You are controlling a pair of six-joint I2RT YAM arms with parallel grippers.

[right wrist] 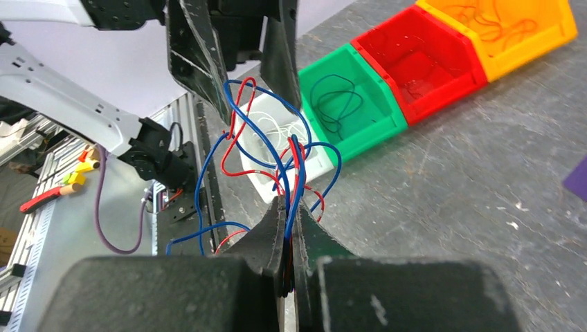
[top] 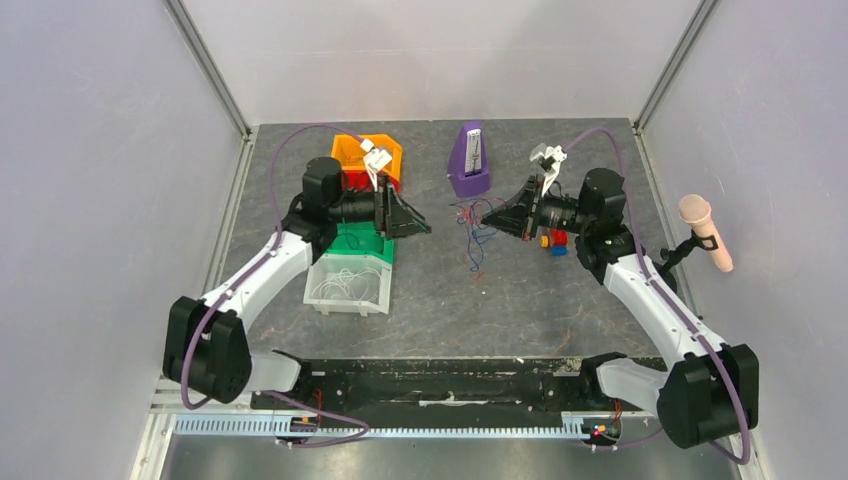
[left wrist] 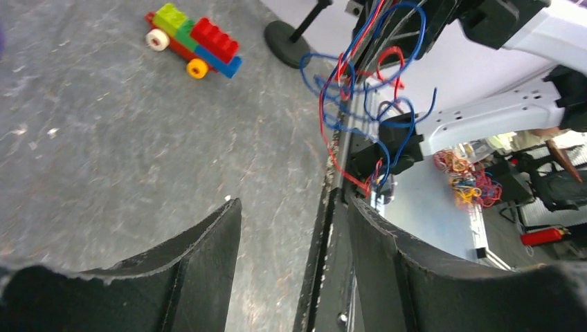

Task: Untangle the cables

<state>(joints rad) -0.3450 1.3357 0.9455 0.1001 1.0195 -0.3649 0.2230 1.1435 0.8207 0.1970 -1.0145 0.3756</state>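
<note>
The right hand (right wrist: 287,218) is clenched on the red and blue cables (right wrist: 277,152), which dangle below it. The left hand (top: 422,227), released, faces them directly, near but apart.

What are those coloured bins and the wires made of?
The green bin, red bin and orange bin look like moulded plastic: glossy, evenly coloured, thin stiff walls. The cables, pinched in the right gripper, seem plastic-coated wire: smooth, holding springy loops; no core shows.
</note>
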